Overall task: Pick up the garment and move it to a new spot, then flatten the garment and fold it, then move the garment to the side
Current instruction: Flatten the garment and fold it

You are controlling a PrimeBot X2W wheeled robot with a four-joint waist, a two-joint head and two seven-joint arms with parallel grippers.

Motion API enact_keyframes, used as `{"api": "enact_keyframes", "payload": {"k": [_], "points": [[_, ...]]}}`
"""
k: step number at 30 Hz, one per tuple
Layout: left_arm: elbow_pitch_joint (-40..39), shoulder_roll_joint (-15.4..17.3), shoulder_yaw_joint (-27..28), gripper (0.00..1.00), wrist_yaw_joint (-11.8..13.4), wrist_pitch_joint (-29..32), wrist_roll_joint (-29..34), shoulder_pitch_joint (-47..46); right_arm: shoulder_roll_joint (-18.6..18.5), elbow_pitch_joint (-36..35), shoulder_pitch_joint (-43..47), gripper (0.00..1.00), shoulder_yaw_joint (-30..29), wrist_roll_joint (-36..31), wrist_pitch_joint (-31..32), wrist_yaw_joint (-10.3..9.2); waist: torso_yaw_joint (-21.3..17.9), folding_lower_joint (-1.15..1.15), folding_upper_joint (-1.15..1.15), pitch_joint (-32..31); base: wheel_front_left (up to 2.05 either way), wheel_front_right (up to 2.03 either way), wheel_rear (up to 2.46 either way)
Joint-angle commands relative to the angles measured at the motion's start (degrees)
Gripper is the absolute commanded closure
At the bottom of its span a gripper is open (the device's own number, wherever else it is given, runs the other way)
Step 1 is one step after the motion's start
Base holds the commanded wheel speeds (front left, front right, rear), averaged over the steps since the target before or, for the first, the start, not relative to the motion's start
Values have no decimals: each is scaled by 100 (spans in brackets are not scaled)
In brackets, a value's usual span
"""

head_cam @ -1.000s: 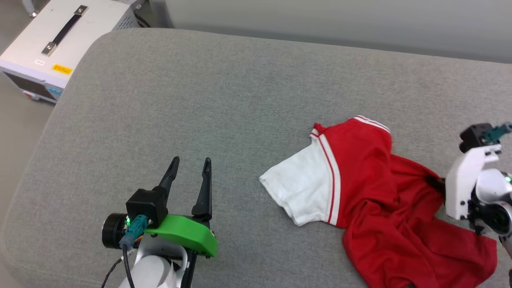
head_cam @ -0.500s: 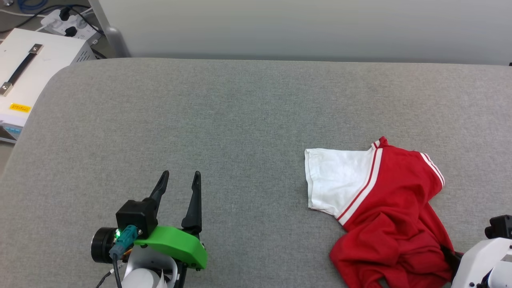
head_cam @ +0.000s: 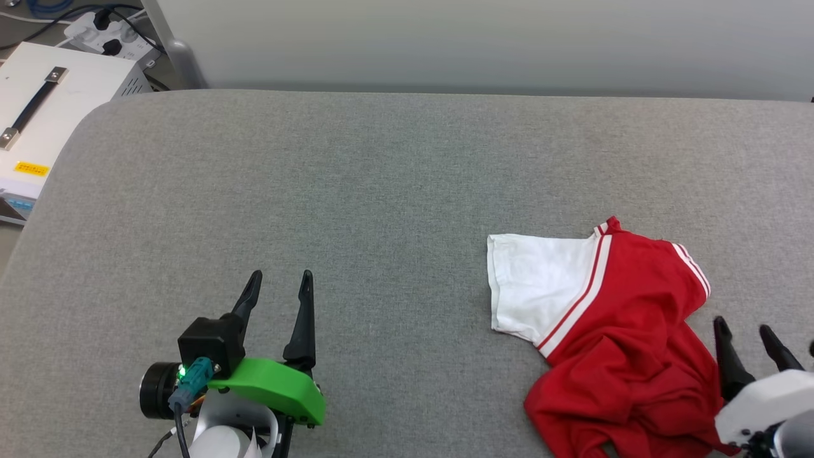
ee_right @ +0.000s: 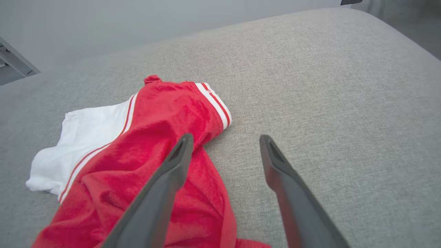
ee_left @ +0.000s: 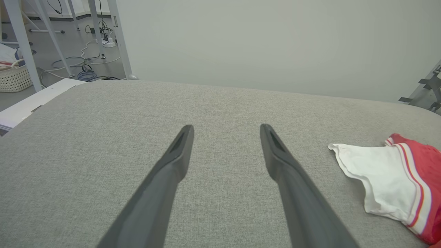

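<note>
The garment (head_cam: 620, 331) lies crumpled at the grey cushion's (head_cam: 381, 178) right end, seemingly placed there for flattening. The right gripper (head_cam: 743, 327) hovers at that end, spread and empty. The left gripper (head_cam: 280, 275) hangs open over the cushion's left.

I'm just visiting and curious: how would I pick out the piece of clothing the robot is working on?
Find the grey cushioned surface in front of the robot and look to its near right part. There the garment lies crumpled, beside the right arm's dark fingers. It is the one cloth item: bright red, with a white sleeve and striped trim.
</note>
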Motion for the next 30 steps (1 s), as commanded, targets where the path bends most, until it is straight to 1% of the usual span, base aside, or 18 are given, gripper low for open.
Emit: {"api": "enact_keyframes", "payload": {"k": [1, 4, 6, 11, 14, 17, 21, 25, 27, 30], "points": [[-11, 28, 11, 0, 22, -30, -13, -20, -10, -103, -141, 0, 148, -113, 23, -2, -12, 0, 0, 7, 0, 0, 0], [-12, 25, -6, 0, 22, -26, -12, -47, -125, -265, -361, 0, 608, -137, 253, -2, -19, 0, 0, 34, 0, 0, 0], [-12, 22, -13, 0, 21, -25, -15, -70, -251, -337, -547, 0, 1063, -62, 576, -2, -18, 0, 0, 57, 0, 0, 0], [15, -37, -75, 0, -19, -39, -20, -193, -810, -455, -1097, 0, 2449, 297, 1795, -2, 113, 0, 0, 152, 0, 0, 0], [58, -94, -107, 0, -44, -80, -24, -279, -1107, -482, -1438, 0, 3100, 542, 2412, -2, 236, 0, 0, 241, 0, 0, 0], [128, -154, -133, 0, -82, -134, -37, -376, -1287, -389, -1821, 0, 3686, 762, 2906, -2, 378, 0, 0, 353, 0, 0, 0], [226, -247, -165, 0, -138, -222, -51, -509, -1369, -44, -2247, 0, 4229, 969, 3199, -2, 567, 0, 0, 524, 0, 0, 0], [359, -337, -194, 0, -195, -299, -68, -625, -1443, 427, -2543, 0, 4586, 1122, 3244, -2, 750, 0, 0, 680, 0, 0, 0], [430, -365, -191, 0, -213, -338, -79, -647, -1494, 636, -2591, 0, 4806, 1234, 3356, -2, 806, 0, 0, 729, 0, 0, 0], [535, -413, -200, 0, -237, -390, -92, -655, -1557, 908, -2543, 0, 5127, 1490, 3706, -2, 872, 0, 0, 766, 0, 0, 0]]}}
